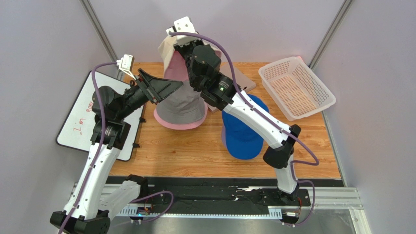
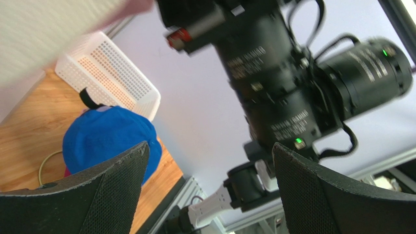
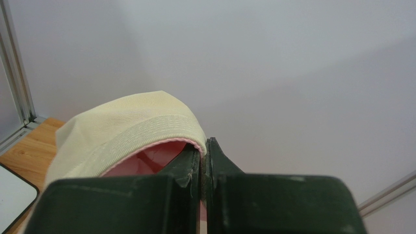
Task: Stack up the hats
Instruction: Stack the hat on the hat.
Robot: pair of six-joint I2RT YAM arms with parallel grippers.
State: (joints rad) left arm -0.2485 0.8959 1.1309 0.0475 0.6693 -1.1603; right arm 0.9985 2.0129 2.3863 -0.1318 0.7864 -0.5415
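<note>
My right gripper (image 1: 178, 43) (image 3: 205, 146) is raised at the back of the table. It is shut on the brim of a beige bucket hat (image 1: 167, 51) (image 3: 122, 124) with a pink lining, which hangs above the stack. On the table below, a grey bucket hat (image 1: 179, 108) sits over a pink bucket hat (image 1: 168, 123), of which only the brim shows. My left gripper (image 1: 166, 87) (image 2: 210, 146) is open and holds nothing, just left of the grey hat's crown. A blue cap (image 1: 244, 131) (image 2: 105, 141) lies right of the stack, partly under my right arm (image 1: 254, 117).
A white mesh basket (image 1: 295, 87) (image 2: 110, 73) stands at the back right. A whiteboard (image 1: 80, 129) lies along the left edge under my left arm. A flat brownish board (image 1: 245, 84) lies behind the blue cap. Grey walls close in on three sides.
</note>
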